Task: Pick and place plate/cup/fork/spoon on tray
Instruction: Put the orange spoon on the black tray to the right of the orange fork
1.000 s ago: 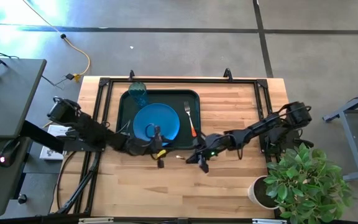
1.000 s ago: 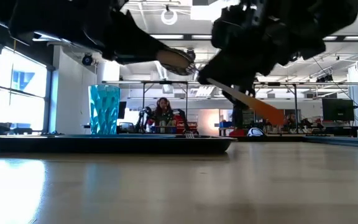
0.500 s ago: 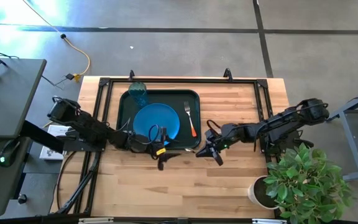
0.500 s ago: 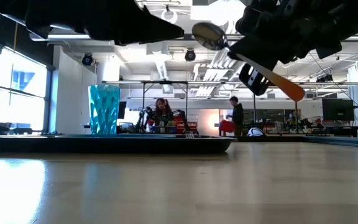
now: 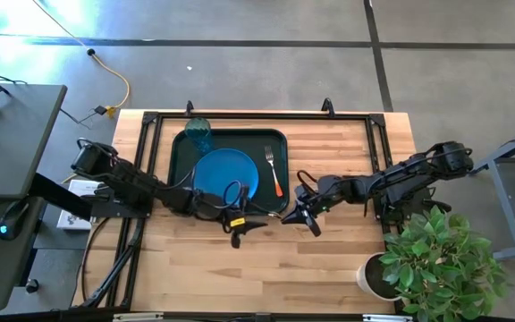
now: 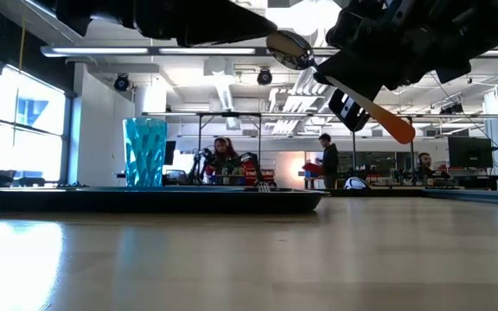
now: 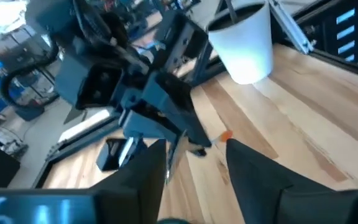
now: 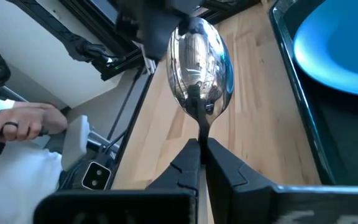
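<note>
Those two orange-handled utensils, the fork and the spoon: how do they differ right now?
The fork lies flat on the tray beside the plate; the spoon is held in the air by the right end effector. The fork ends in tines, the spoon in a rounded shiny bowl. Both have orange handles.

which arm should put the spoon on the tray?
Left, once the right hands it over. The right gripper is shut on the spoon, lifted beside the tray, where an open strip lies next to the fork. The left gripper is open and empty.
</note>
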Controlling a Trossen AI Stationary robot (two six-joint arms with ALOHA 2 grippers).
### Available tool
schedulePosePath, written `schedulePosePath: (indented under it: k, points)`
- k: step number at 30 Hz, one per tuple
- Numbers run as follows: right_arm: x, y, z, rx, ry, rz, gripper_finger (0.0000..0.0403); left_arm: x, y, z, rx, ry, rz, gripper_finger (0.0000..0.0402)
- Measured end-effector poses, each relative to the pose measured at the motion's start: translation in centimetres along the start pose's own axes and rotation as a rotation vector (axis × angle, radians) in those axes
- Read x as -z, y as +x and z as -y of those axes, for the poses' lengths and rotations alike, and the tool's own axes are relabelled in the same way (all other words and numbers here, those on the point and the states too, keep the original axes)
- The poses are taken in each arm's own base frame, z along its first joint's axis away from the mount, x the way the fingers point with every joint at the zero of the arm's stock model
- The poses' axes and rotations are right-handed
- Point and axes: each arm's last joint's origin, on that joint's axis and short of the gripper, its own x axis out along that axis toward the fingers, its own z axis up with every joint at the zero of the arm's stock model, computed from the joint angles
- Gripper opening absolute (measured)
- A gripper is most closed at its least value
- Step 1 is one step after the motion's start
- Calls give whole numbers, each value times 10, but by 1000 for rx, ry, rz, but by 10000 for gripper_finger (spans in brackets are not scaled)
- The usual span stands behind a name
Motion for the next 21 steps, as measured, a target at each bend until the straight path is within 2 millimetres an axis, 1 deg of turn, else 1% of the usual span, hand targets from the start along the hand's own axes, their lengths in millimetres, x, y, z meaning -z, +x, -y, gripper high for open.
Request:
schedulePosePath:
  k: [4,7,13,18,21]
  points:
    - [1,1,-2,-6,-2,-1,0,4,2,-5,-17,-33,-13,127]
    - [1,1,-2,-10,0,2,0,6,4,-8,-18,-45,-17,113]
    - [0,1,-3,-11,2,4,0,8,5,-14,-1,-35,-6,96]
    - [0,1,-3,-12,2,5,0,9,7,-18,72,-41,34,85]
    - [-1,1,-3,-19,-2,18,0,9,10,-19,75,-40,27,75]
